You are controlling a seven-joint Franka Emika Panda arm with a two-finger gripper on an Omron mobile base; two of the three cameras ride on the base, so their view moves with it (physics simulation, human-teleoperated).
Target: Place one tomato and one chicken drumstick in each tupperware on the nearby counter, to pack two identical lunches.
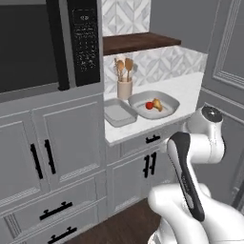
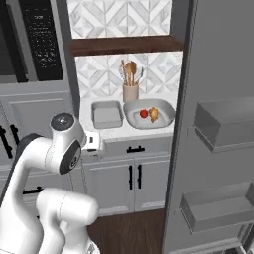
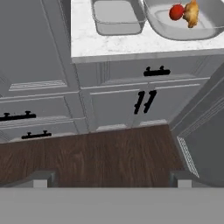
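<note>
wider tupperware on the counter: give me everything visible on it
The wider, rounder shallow grey tray has rounded corners and a raised rim, smooth like plastic or metal. It sits flat on the white marble-look counter, beside the narrower rectangular grey tray, which is empty, and in front of the beige utensil crock. Inside it lie one red tomato and one golden-brown chicken drumstick, close together near the middle.
</note>
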